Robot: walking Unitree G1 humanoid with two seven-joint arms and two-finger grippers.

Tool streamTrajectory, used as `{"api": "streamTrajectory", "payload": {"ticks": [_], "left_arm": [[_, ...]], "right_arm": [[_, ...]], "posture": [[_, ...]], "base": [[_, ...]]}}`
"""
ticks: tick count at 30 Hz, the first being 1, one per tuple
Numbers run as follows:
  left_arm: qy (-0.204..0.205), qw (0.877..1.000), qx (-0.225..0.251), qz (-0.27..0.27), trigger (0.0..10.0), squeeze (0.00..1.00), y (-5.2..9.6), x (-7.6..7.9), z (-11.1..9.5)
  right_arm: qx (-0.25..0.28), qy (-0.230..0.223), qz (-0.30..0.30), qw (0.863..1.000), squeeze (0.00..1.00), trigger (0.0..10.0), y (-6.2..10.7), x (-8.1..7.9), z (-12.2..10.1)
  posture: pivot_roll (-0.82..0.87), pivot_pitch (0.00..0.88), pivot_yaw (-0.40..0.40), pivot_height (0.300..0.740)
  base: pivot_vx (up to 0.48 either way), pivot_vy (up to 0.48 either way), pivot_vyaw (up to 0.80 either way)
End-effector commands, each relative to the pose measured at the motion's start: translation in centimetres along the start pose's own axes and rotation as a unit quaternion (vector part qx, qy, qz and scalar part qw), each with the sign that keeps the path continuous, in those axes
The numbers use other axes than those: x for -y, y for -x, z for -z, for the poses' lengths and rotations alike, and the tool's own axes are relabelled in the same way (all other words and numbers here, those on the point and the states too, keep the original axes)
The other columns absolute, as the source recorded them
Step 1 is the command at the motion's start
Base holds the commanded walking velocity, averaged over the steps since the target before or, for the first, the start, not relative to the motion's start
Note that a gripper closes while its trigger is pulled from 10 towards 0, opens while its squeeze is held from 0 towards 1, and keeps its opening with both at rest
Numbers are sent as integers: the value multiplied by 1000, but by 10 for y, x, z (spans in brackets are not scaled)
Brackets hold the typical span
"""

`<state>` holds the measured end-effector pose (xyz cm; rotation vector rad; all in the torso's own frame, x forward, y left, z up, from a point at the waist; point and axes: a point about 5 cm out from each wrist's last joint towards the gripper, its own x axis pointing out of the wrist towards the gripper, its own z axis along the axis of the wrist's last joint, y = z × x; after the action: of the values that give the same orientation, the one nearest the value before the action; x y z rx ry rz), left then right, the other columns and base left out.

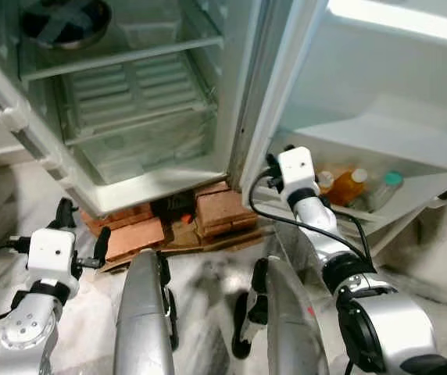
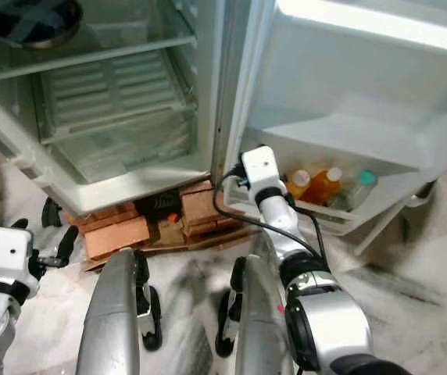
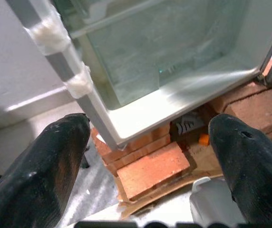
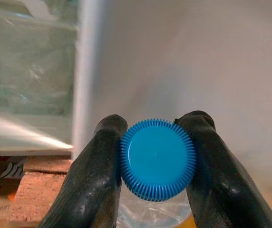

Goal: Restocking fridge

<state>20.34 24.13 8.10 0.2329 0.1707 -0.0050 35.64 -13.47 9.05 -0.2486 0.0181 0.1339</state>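
Right gripper [image 4: 157, 159] clamps a blue-capped clear plastic bottle [image 4: 158, 158] beside the white door shelf [image 1: 411, 205] (three bottles already stocked); left gripper [image 3: 150, 142] hangs open.

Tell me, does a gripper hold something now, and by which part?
The right gripper holds a clear bottle by its blue cap, one of the fingers on each side. The left gripper is open, holding nothing.

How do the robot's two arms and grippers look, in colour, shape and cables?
Both arms are silver tubes with black joints. Each wrist carries a white, box-like block with a small dark dot. The left gripper and the right gripper each have two long, black, rounded fingers. A black cable loops along the right arm, and a thinner one runs beside the left wrist.
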Motion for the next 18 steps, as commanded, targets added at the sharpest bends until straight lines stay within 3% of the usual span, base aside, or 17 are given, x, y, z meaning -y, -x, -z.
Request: {"api": "streamTrajectory", "payload": {"ticks": [1, 18], "left_arm": [[-5, 1000, 2, 7, 10000, 0, 0, 3, -3], [-10, 1000, 10, 17, 10000, 0, -18, 6, -7]], "right_arm": [[-64, -19, -3, 998, 0, 10000, 11, -4, 26], [-140, -68, 75, 985, 0, 10000, 14, 39, 41]], "posture": [[215, 316, -41, 597], [194, 257, -33, 597]], "base": [[0, 0, 0], [0, 0, 0]]}}
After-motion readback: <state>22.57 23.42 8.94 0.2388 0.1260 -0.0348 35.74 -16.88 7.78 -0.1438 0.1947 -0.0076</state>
